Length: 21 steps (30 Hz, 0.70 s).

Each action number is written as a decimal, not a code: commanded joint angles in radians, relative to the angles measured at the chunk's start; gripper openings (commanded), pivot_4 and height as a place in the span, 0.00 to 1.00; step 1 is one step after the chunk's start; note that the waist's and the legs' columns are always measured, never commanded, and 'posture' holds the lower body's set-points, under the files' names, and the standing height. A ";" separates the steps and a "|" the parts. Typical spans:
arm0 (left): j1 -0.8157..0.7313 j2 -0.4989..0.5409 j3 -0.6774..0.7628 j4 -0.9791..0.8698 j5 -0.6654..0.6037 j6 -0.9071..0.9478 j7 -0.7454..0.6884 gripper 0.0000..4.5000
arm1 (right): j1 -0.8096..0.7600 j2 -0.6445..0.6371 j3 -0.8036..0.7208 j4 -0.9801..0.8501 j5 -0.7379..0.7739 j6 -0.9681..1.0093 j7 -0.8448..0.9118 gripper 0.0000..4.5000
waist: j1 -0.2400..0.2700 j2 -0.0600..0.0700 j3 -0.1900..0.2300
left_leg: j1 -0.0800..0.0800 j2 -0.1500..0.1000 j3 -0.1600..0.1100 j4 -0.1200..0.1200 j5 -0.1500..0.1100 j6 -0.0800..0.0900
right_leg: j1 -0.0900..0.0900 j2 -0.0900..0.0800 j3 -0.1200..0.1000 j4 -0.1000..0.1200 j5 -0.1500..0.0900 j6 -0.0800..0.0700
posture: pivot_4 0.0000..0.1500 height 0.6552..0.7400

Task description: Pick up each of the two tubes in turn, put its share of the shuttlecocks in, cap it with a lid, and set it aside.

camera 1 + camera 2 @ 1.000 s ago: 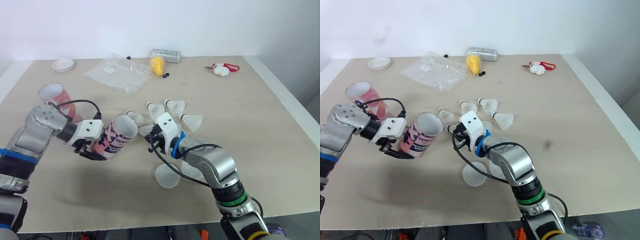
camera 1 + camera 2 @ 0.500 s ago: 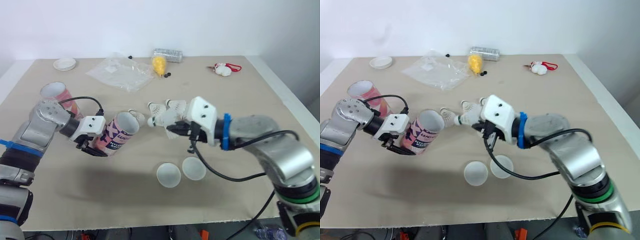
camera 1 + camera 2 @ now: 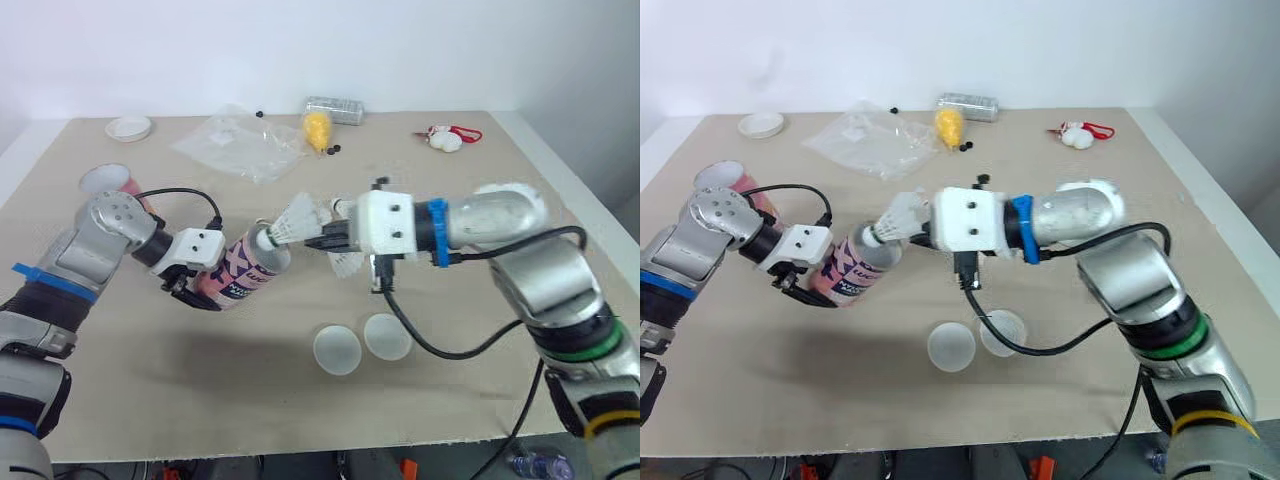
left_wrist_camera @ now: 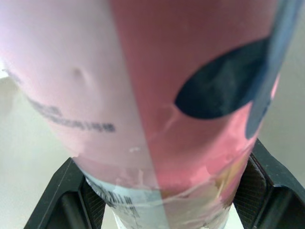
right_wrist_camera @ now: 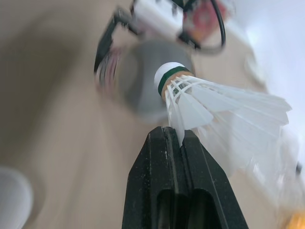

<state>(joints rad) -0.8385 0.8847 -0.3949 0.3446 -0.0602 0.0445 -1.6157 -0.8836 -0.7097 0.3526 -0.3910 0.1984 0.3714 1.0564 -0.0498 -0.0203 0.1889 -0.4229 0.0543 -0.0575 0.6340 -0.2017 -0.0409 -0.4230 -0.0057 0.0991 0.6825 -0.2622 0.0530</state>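
Left pincer (image 3: 210,284) grasps tilted tube (image 3: 243,277), centre-left. Right pincer (image 5: 172,132) clenched on shuttlecock (image 3: 293,219) feathers, cork at tube's mouth, mid-frame.

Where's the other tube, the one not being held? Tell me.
In the eye views, the other tube stands on the table's left side, behind and to the left of the held tube.

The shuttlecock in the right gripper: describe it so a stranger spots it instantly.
On the tan table, find the pink tube in the left gripper. At its mouth, cork first, is the shuttlecock; it alone is pinched by the right gripper, the other shuttlecocks lie loose.
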 commanded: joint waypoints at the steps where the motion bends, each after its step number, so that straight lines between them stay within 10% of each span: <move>1: -0.014 0.008 0.010 -0.020 -0.018 0.022 0.001 0.67 | -0.025 0.027 0.013 0.022 -0.045 -0.059 0.015 0.01 | 0.001 0.000 0.000 | 0.000 0.000 0.000 0.000 0.000 0.000 | 0.000 0.000 0.000 0.000 0.000 -0.001 | 1.00 1.00; 12: 0.005 0.006 0.035 -0.048 -0.032 0.078 0.001 0.67 | -0.083 0.098 0.039 0.122 -0.110 -0.127 0.065 0.01 | 0.001 0.000 0.000 | 0.000 0.000 0.000 0.000 0.000 0.000 | 0.000 0.000 0.000 0.000 0.001 -0.003 | 1.00 1.00; 21: 0.010 0.005 0.050 -0.044 -0.025 0.091 0.001 0.67 | -0.069 0.127 -0.025 0.042 0.032 0.035 0.098 0.84 | 0.001 0.000 0.000 | 0.000 0.000 0.000 0.000 0.000 0.000 | 0.000 0.000 0.000 0.000 0.003 -0.005 | 1.00 1.00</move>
<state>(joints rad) -0.8273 0.8822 -0.3853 0.3212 -0.0796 0.1341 -1.6158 -0.9459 -0.5833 0.3890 -0.3016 0.1767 0.3593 1.1536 -0.0488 -0.0202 0.1889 -0.4230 0.0542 -0.0578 0.6341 -0.2016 -0.0409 -0.4229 -0.0059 0.0990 0.6831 -0.2596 0.0483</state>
